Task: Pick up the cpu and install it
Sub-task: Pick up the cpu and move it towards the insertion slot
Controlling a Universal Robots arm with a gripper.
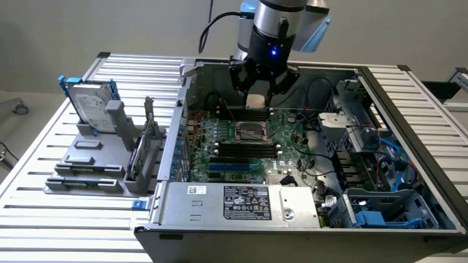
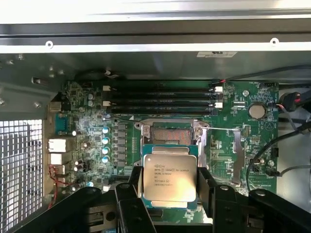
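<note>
The jaws grip the cpu (image 2: 169, 177) by two opposite edges. It is held flat with its silvery lid up, above the motherboard (image 2: 257, 145) and near the open socket (image 2: 171, 132). It is nearly square, and its edges run parallel with the socket's frame.

1. The room is bright and evenly lit from overhead. The slatted worktop (image 1: 44, 164) gleams pale, and the shadows on it are soft.
2. It's dimmer inside the computer case (image 1: 409, 109), where the walls shade the motherboard (image 1: 241, 148).
3. A small blue light (image 1: 274, 52) glows above the end effector (image 1: 257, 101).
4. In the wrist view, the cpu (image 2: 169, 177) has a mild sheen on its metal top. The dark fingers (image 2: 129, 204) gripping it look soft, and the case's metal rim (image 2: 155, 12) is washed out.
</note>
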